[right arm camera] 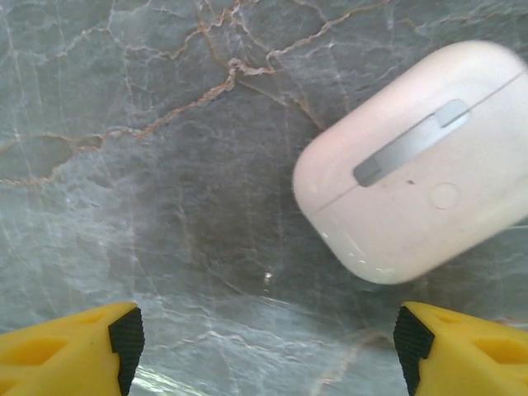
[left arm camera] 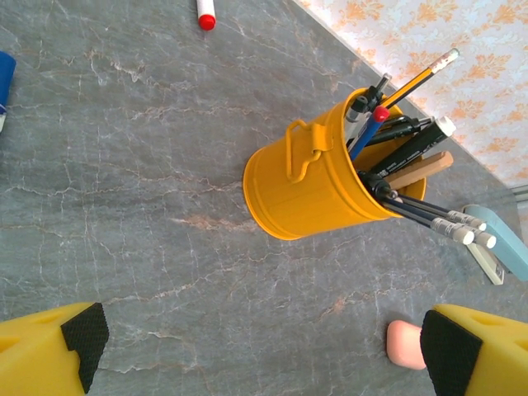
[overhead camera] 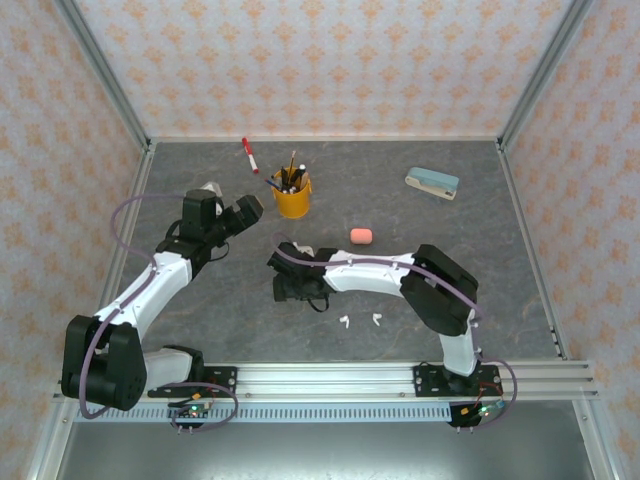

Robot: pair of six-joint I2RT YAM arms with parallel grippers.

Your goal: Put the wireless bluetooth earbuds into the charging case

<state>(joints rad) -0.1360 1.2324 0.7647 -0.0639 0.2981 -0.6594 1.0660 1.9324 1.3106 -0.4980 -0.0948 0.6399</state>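
Seen from above, two white earbuds (overhead camera: 343, 321) lie loose on the grey counter (overhead camera: 480, 260) near the front rail, just right of the right end effector (overhead camera: 295, 288). A salmon-pink case (overhead camera: 361, 236) sits farther back, to the right of a yellow cup (overhead camera: 292, 195) full of pens. The left end effector (overhead camera: 245, 210) hangs just left of that cup. The right wrist view gives a close look at a closed white charging case (right arm camera: 412, 165), its metal hinge strip facing the camera. It lies ahead of the right end effector, whose fingers (right arm camera: 124, 338) stand wide apart with bare counter between them. In the left wrist view the left end effector's pads (left arm camera: 87, 334) are spread fully around nothing. The cup stands ahead of them, and the pink case lies just beside one fingertip. A red marker (left arm camera: 206, 12) lies at the far edge.
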